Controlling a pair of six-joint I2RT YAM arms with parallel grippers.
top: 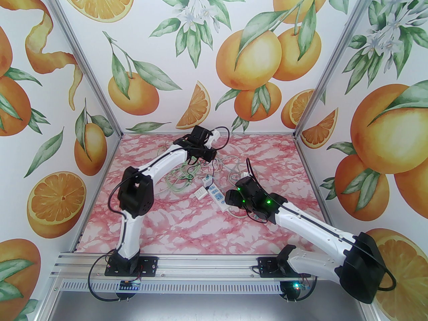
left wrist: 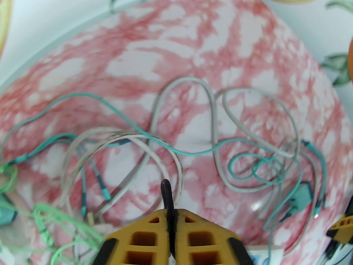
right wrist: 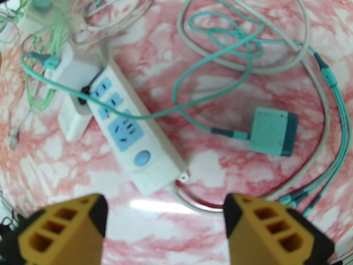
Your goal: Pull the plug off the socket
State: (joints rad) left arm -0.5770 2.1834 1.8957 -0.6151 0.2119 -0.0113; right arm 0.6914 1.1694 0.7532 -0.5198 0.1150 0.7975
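Top: a white plastic strip (top: 219,197) lies on the pink marbled table (top: 167,226), with cords (top: 180,179) tangled behind it.
Left wrist: the left gripper (left wrist: 168,200) is pinched together, with nothing visibly held.
Right wrist: the right gripper (right wrist: 165,211) is spread wide and empty. A boxy teal plug (right wrist: 271,132) lies loose beside the strip.

in the left wrist view the left end effector (left wrist: 172,212) was cut off by the bottom edge, so just its finger ends showed, and the dark strip (left wrist: 166,193) standing up between them could not be identified. to its left the pale green wire (left wrist: 55,225) was a blur, and a teal object (left wrist: 5,214) ran off the left edge. from above, the near end of the power strip (top: 219,197) was in view just left of the right end effector. in the right wrist view the right end effector (right wrist: 165,200) was cropped at the bottom. beyond it to the left, part of the strip's far end lay under a white adapter (right wrist: 74,73). the tangle (right wrist: 47,18) past that was too blurred to sort.
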